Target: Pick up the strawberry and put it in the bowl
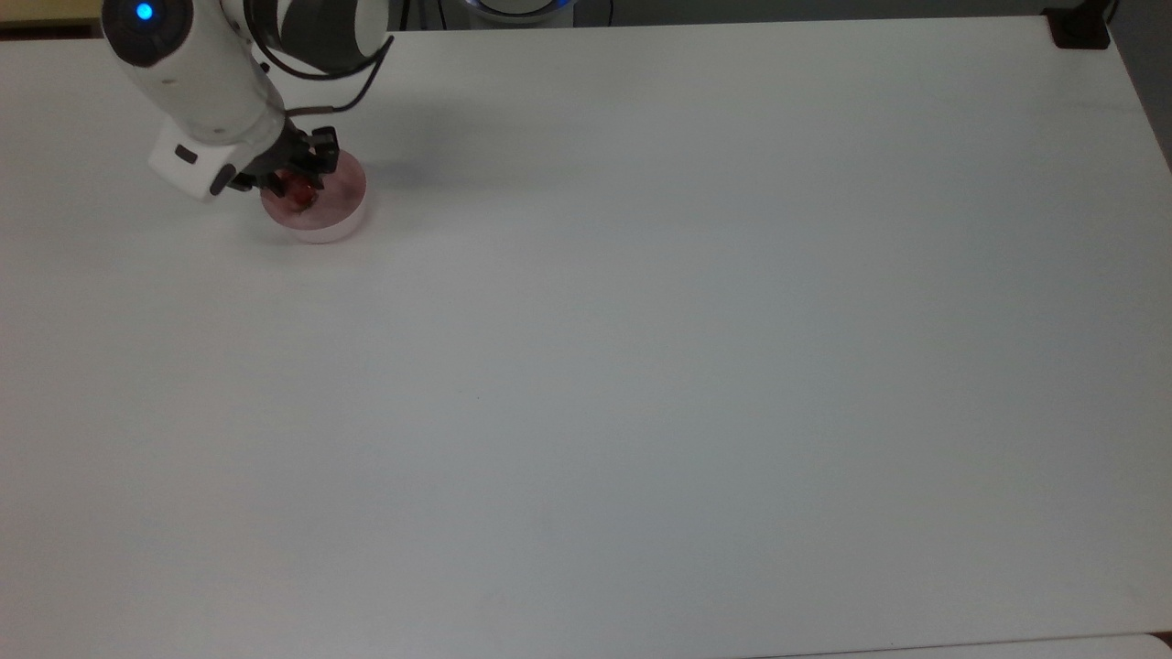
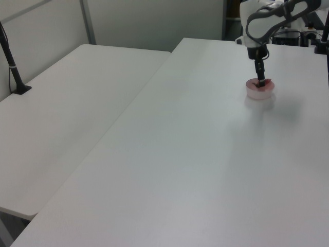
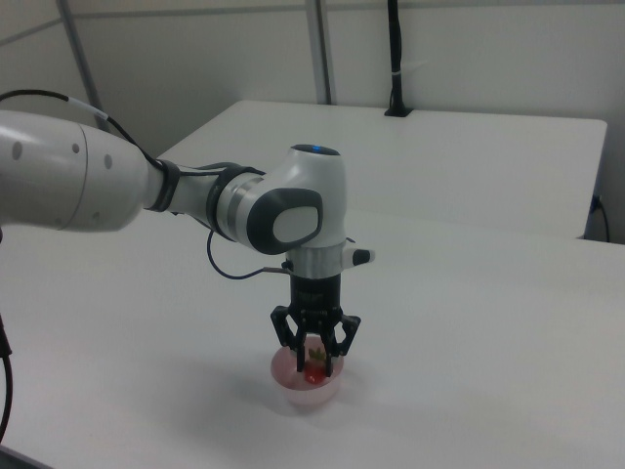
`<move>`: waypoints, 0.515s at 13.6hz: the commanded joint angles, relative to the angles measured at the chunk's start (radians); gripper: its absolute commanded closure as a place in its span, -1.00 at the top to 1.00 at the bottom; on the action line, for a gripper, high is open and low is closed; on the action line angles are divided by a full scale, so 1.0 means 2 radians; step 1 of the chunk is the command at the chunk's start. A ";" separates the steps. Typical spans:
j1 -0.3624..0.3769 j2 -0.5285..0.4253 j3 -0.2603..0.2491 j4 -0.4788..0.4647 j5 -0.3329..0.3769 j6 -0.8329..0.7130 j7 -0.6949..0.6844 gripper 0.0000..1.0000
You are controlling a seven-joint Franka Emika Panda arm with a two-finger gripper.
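The pale pink bowl point(image 1: 341, 216) stands near the table's far left in the top view; it also appears in the left view point(image 2: 259, 93) and the right view point(image 3: 311, 394). My gripper point(image 1: 298, 187) points down into the bowl point(image 3: 314, 367), its black fingers either side of the small red strawberry point(image 3: 315, 372). The strawberry point(image 1: 301, 190) sits low inside the bowl's rim, still between the fingers. In the left view the gripper point(image 2: 261, 81) reaches straight down into the bowl. The white arm covers the bowl's left edge in the top view.
A wide white table point(image 1: 641, 366) stretches to the top view's right and front. A black clamp point(image 1: 1079, 27) sits at its far right corner. A second white table point(image 2: 67, 108) with a black post point(image 2: 11, 59) adjoins on the left view's left.
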 commanded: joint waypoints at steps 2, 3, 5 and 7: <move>0.007 -0.031 0.002 0.001 -0.003 -0.002 0.038 1.00; 0.009 -0.054 0.011 0.008 -0.002 -0.020 0.058 1.00; 0.016 -0.086 0.021 0.036 0.000 -0.079 0.102 1.00; 0.042 -0.133 0.021 0.055 0.013 -0.125 0.181 1.00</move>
